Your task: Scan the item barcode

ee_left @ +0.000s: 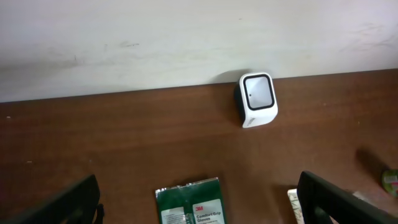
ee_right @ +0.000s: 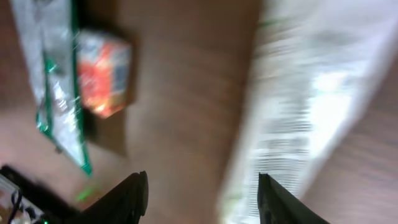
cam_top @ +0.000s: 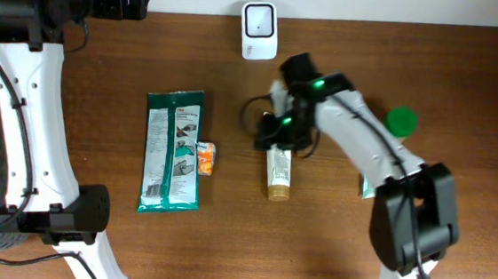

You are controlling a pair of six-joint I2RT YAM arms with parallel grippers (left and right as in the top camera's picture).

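At tabletop (cam_top: 467, 85) centre, just right of the middle: white tube (cam_top: 279, 170) with a tan cap lies flat, cap end toward the near edge, long axis running front to back. The top end is tucked under the right tool (cam_top: 277, 140).

Right tool: wrist view badly blurred. Both dark fingers (ee_right: 134, 194) show at the bottom of the frame, spread apart, with bare wood between the left one and the tube's pale, printed side. The tube runs down past the right finger; cannot tell whether it touches. No pinch visible.

Left tool (ee_left: 198, 186): fingers at the far corners of its wrist view, spread wide, nothing between them, hanging above the tabletop.

Scanner (cam_top: 259, 29): white housing, dark window, standing at the back edge against the wall, well apart from the tube.

Other items:
- Green pack (cam_top: 172, 151), flat, left of centre, with white lettering.
- Orange packet (cam_top: 205, 157), small, touching or just beside the pack's right edge.
- Green cap (cam_top: 401, 122), round, right of the right arm.
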